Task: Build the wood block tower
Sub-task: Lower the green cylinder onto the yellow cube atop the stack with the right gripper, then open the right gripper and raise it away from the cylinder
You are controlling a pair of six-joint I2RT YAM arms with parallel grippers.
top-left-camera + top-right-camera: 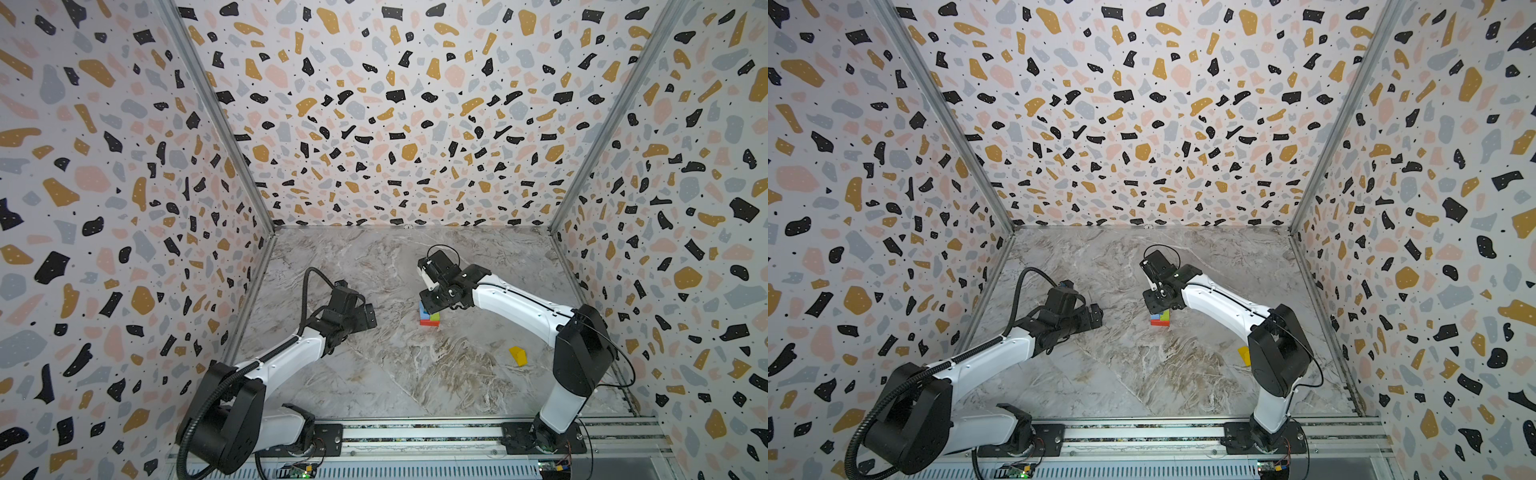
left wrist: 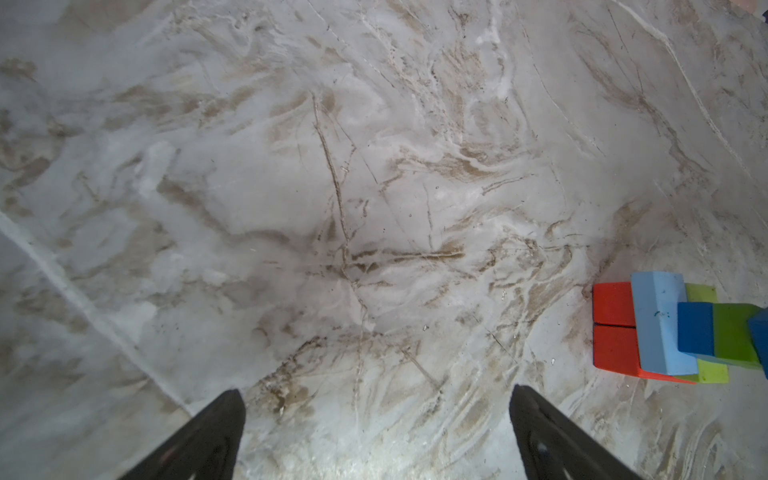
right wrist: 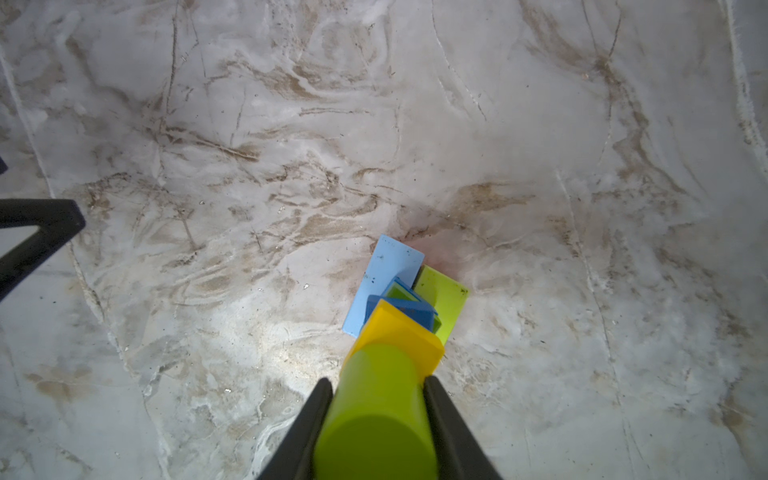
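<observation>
Terrazzo-walled booth w/ marble-look floor.
Three walls [image 1: 395, 104] were white w/ black, ochre, pink & grey chips; grey metal posts [image 1: 216, 116] ran up both back corners. Floor [image 1: 415, 374] was grey-white w/ brown veins, evenly lit. A metal rail [image 1: 415, 434] crossed the front edge.

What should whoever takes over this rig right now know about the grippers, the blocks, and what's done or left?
Left gripper: open, empty, above bare table.
Right gripper: opening around the lime cylinder, which appears seated on the yellow cube topping the tower.
Done: red base, blue and green blocks and yellow cube stacked.
Left: finish releasing the cylinder without nudging it; likely add the yellow wedge, lying apart on the table.
</observation>
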